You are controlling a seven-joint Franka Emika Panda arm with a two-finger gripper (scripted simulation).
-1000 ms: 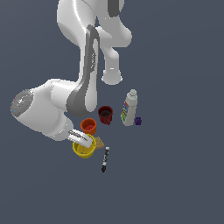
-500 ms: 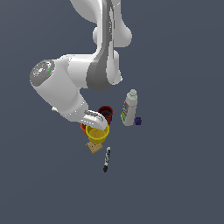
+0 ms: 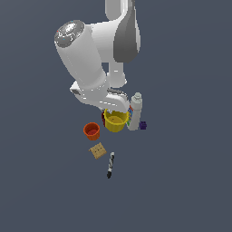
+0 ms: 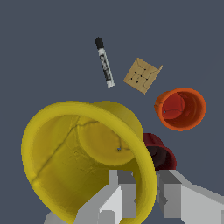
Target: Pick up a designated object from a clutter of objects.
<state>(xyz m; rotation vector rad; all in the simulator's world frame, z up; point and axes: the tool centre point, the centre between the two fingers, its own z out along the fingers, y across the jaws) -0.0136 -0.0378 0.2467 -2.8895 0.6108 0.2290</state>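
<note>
The designated object, a bright yellow cup (image 3: 115, 121), hangs under my gripper (image 3: 115, 108) in the exterior view, off the floor and in front of the clutter of objects. In the wrist view the yellow cup (image 4: 74, 153) fills the lower left of the frame, tilted with its mouth towards the camera. My gripper (image 4: 141, 186) is shut on its rim, one finger (image 4: 114, 197) inside the cup and the other outside. The dark red cup (image 4: 160, 154) lies just beyond the yellow one; in the exterior view it is almost wholly hidden.
An orange cup (image 3: 92, 131) stands at the exterior view's left of the yellow cup, with a tan cracker (image 3: 98, 150) and a black marker (image 3: 110, 165) nearer the camera. A white bottle (image 3: 135, 112) and a tiny purple block (image 3: 143, 125) stand at the right.
The arm has swung towards the exterior view's right and risen, carrying the yellow cup away from beside the orange cup. The cracker now shows where the cup was.
</note>
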